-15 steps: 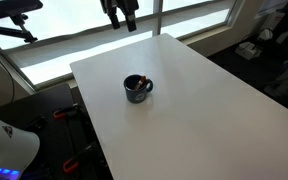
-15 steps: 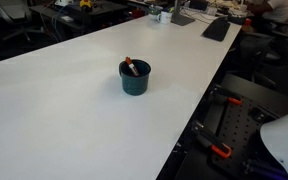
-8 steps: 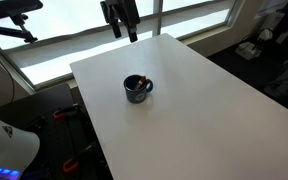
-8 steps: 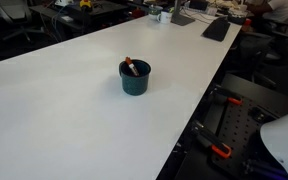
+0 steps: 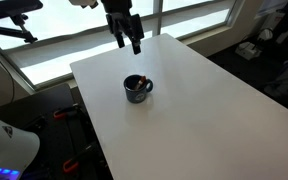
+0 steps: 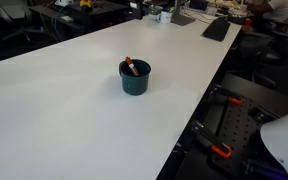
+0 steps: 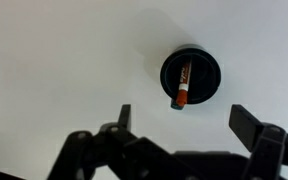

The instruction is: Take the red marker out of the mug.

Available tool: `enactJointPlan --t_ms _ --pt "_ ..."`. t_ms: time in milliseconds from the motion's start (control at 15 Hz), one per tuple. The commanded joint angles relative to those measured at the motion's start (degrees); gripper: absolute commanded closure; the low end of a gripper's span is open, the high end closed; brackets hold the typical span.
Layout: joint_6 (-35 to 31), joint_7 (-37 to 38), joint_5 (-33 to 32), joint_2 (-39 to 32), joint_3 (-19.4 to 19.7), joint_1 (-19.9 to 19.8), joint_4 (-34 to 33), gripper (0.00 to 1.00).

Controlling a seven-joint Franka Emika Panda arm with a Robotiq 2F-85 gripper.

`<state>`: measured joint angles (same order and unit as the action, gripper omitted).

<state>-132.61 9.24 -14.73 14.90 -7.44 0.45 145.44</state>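
The dark mug (image 5: pixel 138 89) stands on the white table (image 5: pixel 204 110) and shows in both exterior views (image 6: pixel 135 77). The red marker (image 7: pixel 182 90) leans inside it, one end resting on the rim; it also shows in both exterior views (image 5: pixel 137 81) (image 6: pixel 131 67). In the wrist view the mug (image 7: pixel 206 72) lies below, seen from straight above. My gripper (image 5: pixel 130 40) hangs open and empty high above the table's far end, well away from the mug. Its two fingers (image 7: pixel 188 122) frame bare table just below the mug in the wrist view.
Windows and a black stand lie beyond the table's far edge (image 5: pixel 44 50). A keyboard lies on the white table, and desks with clutter stand behind the table. Robot base parts with red clamps sit on a black bench beside the table (image 6: pixel 222 152). White table surface surrounds the mug on all sides.
My gripper has come down and moved toward the mug over the table's far end. The mug and marker have not moved.
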Motion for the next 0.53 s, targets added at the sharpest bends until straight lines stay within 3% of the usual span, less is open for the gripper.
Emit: enactJointPlan --t_ms 0,467 --pt "-2.75 -0.51 -1.63 -2.39 1.22 -0.38 -0.18 0.0" --pt "-4.29 -2.27 -1.27 -7.62 3.44 -0.41 -2.16 0.0"
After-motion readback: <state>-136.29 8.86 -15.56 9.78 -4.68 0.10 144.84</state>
